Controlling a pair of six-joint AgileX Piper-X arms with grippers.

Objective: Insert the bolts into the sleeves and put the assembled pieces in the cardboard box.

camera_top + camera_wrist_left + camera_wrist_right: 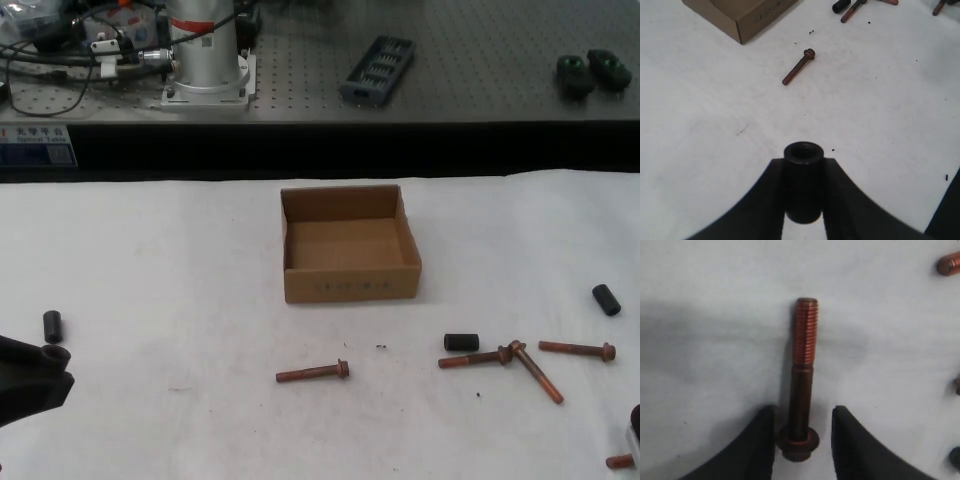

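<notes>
Left gripper [804,165]: yours clamped a black sleeve [803,186].
Right gripper [804,412]: yours stood apart, straddling a bolt [804,340].

wide passage left of cardboard box [350,285], 1 bolt [312,373] lying in front

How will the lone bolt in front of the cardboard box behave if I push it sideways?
The lone bolt looks like rigid metal, so it should not flex. Lying flat on its round shank, it would probably roll, likely curving in an arc because the flanged head is wider than the shank.
</notes>
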